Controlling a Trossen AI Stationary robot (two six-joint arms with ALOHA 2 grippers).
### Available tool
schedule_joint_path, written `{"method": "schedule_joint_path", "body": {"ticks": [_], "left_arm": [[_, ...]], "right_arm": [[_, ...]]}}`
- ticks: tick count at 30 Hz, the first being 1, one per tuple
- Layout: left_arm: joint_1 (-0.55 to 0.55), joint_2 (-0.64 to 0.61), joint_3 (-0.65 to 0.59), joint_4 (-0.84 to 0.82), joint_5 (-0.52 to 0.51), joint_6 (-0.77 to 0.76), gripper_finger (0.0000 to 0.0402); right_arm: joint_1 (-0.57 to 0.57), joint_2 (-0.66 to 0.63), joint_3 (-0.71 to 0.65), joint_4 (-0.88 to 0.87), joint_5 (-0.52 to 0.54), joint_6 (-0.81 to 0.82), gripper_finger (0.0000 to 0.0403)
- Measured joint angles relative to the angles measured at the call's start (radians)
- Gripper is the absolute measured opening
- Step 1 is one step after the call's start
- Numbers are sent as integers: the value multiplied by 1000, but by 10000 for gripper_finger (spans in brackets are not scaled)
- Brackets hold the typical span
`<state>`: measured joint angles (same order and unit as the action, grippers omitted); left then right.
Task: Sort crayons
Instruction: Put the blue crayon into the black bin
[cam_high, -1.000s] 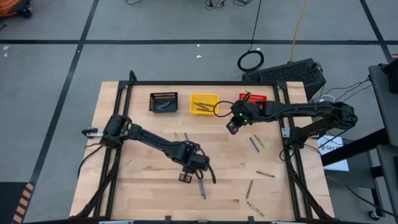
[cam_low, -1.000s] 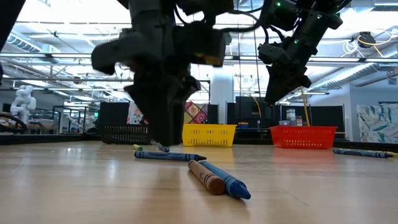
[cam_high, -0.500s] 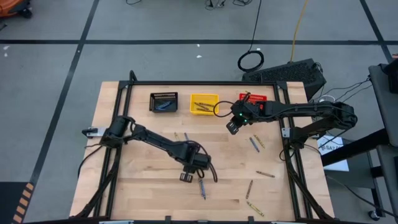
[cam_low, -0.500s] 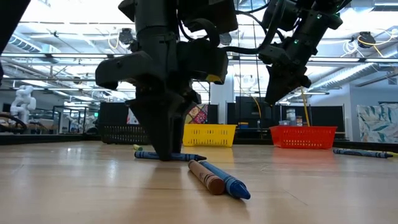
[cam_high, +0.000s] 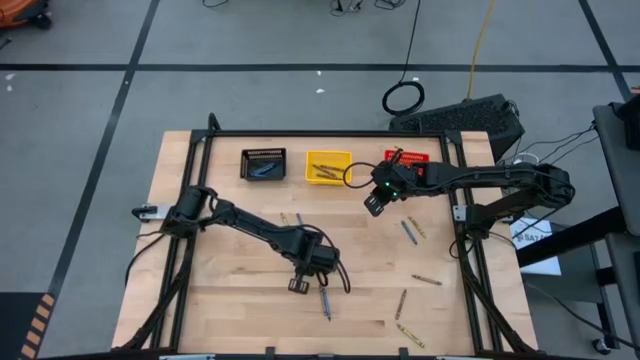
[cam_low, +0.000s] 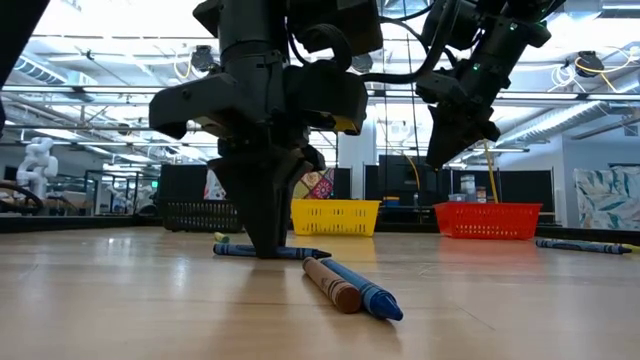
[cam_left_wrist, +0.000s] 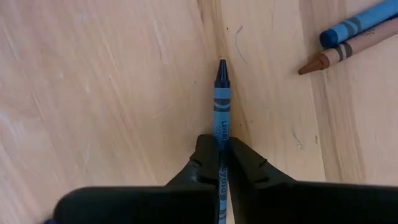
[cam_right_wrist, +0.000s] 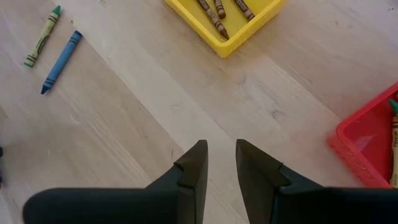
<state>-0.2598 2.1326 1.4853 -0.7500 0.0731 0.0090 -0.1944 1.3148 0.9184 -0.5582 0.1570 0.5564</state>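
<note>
- Left gripper (cam_left_wrist: 219, 163) was down on the table, fingers pinched on a blue crayon (cam_left_wrist: 221, 99) lying well away from the yellow bin (cam_high: 328, 166), likely for lifting.
- Right gripper (cam_right_wrist: 221, 163) hung empty, slightly parted, beside the yellow bin, waiting.
- Other crayons lay scattered farther off.

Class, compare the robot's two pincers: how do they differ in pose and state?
The left pincer is down at the table, shut on a blue crayon; the right pincer hangs above the wood near the yellow bin, open and empty. Both have two dark fingers.
</note>
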Motion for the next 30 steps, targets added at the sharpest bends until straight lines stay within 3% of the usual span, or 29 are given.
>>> {"method": "schedule_joint_path", "body": {"ticks": [13,17,30], "left_arm": [[19,-94,7,-69,-5,-1,1],[35,-140,8,-149,-52,7,1],[213,-198,9,-364,-140,106,0]], "right_arm": [[0,0,0,0,-1,0,71],[0,0,0,-1,-1,0,71],[0,0,0,-34,-3,0,71]]}}
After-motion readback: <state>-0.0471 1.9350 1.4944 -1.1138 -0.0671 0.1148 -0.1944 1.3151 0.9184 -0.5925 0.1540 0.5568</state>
